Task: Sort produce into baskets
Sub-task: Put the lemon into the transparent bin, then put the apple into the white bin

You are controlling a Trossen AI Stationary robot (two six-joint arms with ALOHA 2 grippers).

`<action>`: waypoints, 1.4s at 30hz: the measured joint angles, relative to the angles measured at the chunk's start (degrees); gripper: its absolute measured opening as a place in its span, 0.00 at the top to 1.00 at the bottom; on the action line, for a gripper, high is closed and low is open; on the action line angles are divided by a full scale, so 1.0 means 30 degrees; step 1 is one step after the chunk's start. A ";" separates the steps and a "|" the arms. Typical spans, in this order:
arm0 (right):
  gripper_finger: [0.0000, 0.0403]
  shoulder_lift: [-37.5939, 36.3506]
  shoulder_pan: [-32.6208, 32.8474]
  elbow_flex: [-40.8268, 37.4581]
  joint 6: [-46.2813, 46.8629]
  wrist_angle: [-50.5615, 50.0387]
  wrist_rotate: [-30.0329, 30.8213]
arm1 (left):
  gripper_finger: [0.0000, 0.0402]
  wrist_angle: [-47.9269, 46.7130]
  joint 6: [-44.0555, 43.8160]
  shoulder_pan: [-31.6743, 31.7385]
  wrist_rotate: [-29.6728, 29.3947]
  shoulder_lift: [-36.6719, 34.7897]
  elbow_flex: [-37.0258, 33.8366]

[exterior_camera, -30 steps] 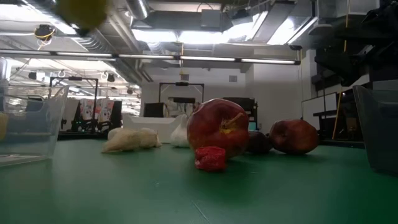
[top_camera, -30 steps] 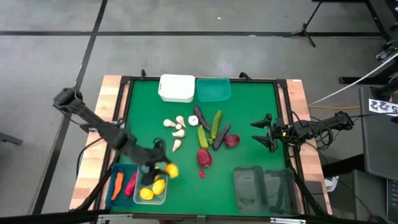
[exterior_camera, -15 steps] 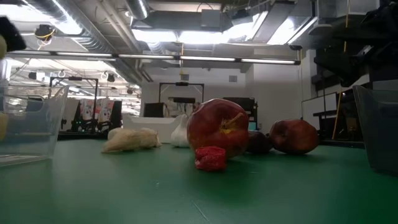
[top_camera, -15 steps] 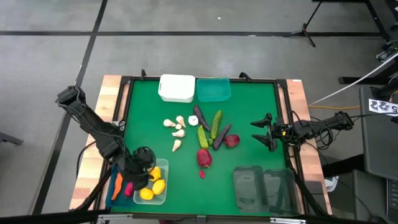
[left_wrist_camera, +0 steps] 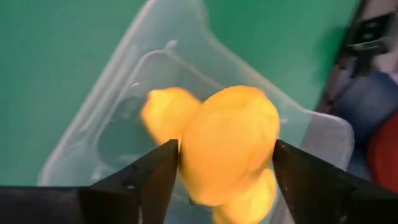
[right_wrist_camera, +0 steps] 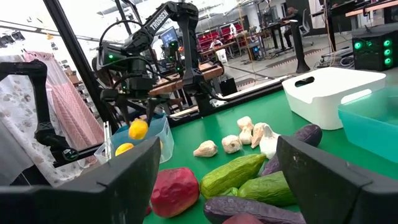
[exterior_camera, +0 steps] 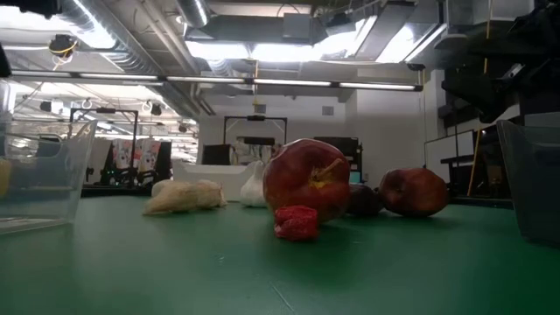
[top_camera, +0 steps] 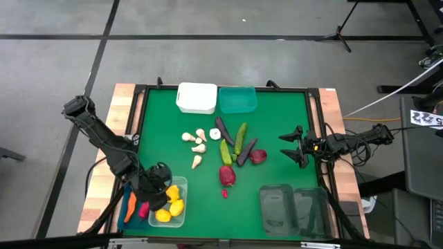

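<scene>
My left gripper [top_camera: 165, 190] is letting go of a yellow lemon [left_wrist_camera: 227, 144] above the clear pale green bin [top_camera: 181, 182] at the table's near left. That bin holds other lemons [top_camera: 169, 211]. The lemon being let go also shows in the right wrist view [right_wrist_camera: 138, 129]. The blue bin [top_camera: 125, 189] beside it holds an orange carrot [top_camera: 130, 204] and a red chilli [top_camera: 145, 207]. Garlic [top_camera: 196, 142], cucumbers [top_camera: 241, 137], eggplants [top_camera: 247, 153] and red apples [top_camera: 227, 176] lie on the green mat. My right gripper [top_camera: 293, 146] is open and empty at the table's right edge. My left gripper is releasing the lemon from between its two fingers, one on each of its opposite sides [left_wrist_camera: 186, 149]. The fingers come from above, pointing down. The lemon is lifted clear, over the bin's opening and the lemons inside it.
A white bin [top_camera: 196, 97] and a teal bin [top_camera: 237, 99] stand at the far edge. Two smoky dark bins [top_camera: 277, 206] [top_camera: 312, 207] stand at the near right. A small red piece [top_camera: 224, 194] lies near the front apple [exterior_camera: 306, 179].
My left gripper has carried the lemon toward the table's left edge, from beside the clear bin's right side to above its opening, and is now opening to let it go. In the low view the lemon has passed out at the upper left.
</scene>
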 joint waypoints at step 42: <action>0.20 0.0000 0.0000 0.0000 -0.0495 0.0007 0.0007 | 0.24 1.9109 2.5520 1.0059 -0.1992 0.8042 0.0102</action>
